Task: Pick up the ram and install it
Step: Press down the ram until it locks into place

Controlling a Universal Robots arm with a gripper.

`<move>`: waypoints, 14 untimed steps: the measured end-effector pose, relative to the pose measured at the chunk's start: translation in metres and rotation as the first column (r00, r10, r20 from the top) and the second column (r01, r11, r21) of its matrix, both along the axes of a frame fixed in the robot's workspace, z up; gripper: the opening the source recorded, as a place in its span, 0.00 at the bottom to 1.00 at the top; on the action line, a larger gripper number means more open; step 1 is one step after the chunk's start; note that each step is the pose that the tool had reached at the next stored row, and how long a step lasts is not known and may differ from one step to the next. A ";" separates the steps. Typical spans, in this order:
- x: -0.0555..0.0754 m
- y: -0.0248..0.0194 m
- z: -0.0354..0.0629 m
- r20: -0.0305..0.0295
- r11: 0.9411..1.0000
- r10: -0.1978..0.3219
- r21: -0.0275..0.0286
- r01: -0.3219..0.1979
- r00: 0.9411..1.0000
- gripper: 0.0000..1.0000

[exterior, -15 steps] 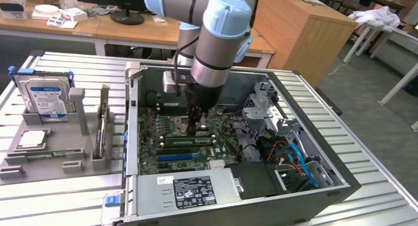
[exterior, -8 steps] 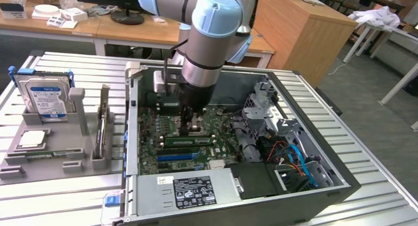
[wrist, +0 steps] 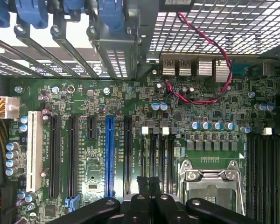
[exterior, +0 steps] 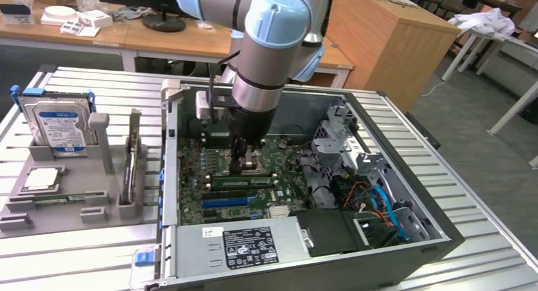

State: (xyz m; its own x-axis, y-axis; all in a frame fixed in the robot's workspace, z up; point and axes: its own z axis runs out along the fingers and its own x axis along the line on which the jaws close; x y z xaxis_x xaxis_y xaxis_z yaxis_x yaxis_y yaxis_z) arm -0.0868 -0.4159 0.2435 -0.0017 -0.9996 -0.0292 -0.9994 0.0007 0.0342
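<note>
Gripper (exterior: 242, 160) first: found low inside open black metal computer case (exterior: 378, 266), directly over long thin green ram stick (exterior: 244, 181); could not tell its grip. Saw ram lying along green motherboard (exterior: 195, 177), presumably aligned for seating.

Wrist view: looked straight down onto long black memory slots (wrist: 158, 154).

The ram (exterior: 244, 179) is a long, narrow green stick with small dark chips along its face. It stands on its long edge on the motherboard (exterior: 252, 206) inside the open computer case (exterior: 404, 253). It sits level, directly beneath the gripper (exterior: 242, 167), running across the exterior view.
</note>
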 end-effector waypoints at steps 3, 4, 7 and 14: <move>0.000 0.0001 -0.0017 0.000 1.000 0.000 0.000 0.000 1.000 0.11; 0.000 0.0001 -0.0024 0.000 1.000 0.000 0.000 0.000 1.000 0.11; 0.000 0.0001 -0.0045 0.000 1.000 0.000 0.000 0.000 1.000 0.11; 0.000 0.0001 -0.0061 0.000 1.000 0.000 0.000 0.000 1.000 0.11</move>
State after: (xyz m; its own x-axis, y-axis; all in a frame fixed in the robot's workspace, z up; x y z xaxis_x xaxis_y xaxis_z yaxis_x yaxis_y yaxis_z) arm -0.0868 -0.4157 0.2374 -0.0018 -0.9996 -0.0294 -0.9994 0.0008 0.0341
